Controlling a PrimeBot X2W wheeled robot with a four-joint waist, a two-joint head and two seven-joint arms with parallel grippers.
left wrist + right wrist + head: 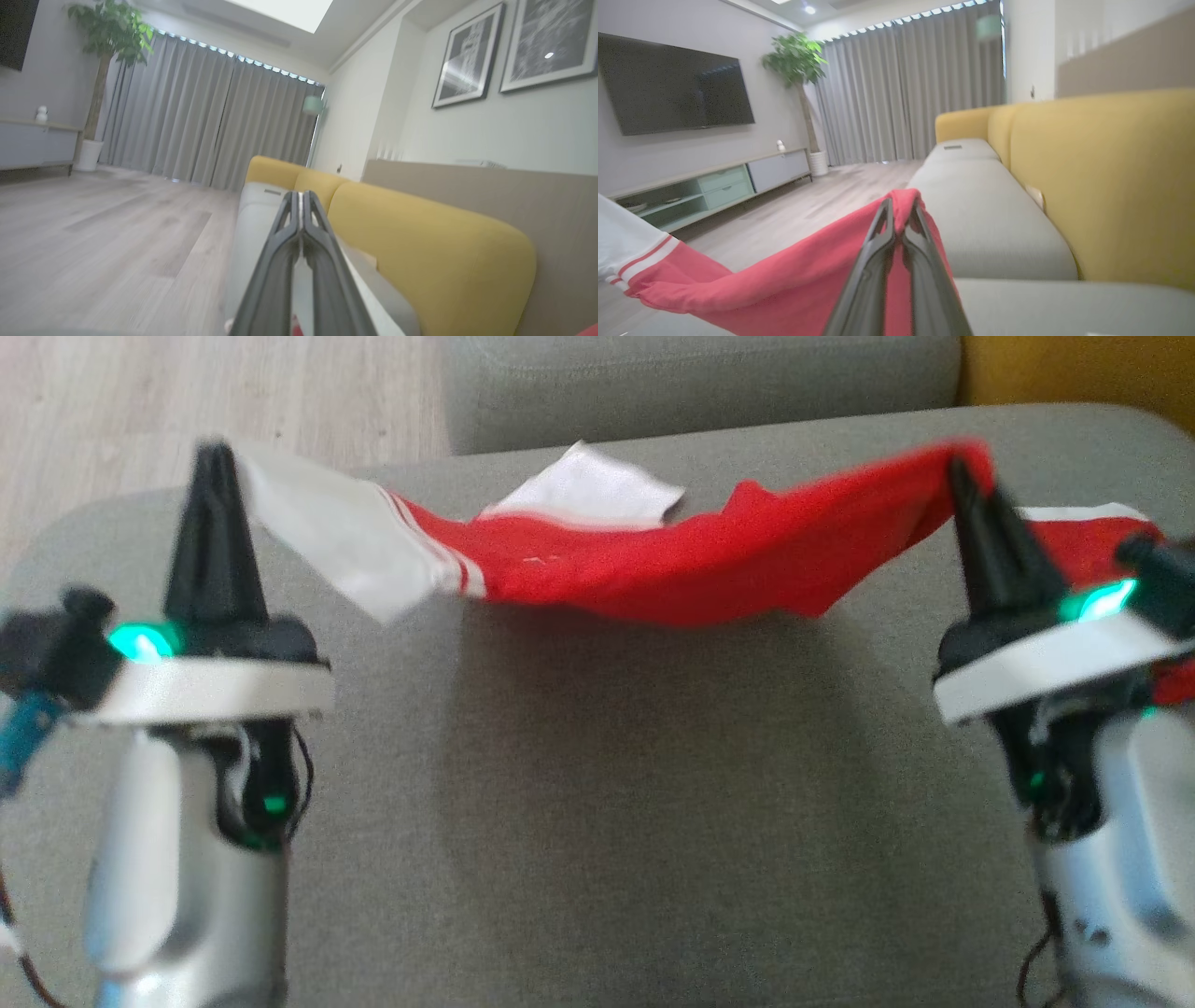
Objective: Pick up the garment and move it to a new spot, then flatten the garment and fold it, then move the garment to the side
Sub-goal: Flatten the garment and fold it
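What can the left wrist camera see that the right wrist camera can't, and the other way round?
Left wrist view: two framed pictures on the wall, plus the left pincer, shut. Right wrist view: most of a wall television, a low cabinet's green drawers, and the right pincer shut on the red-and-white garment. Both: the potted plant, grey curtains, yellow sofa and wood floor.

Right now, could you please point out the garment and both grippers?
garment (653,569), head view, sagging red middle.
left gripper (214,455), head view, tips of its jaws.
right gripper (958,469), head view, tips of its jaws.
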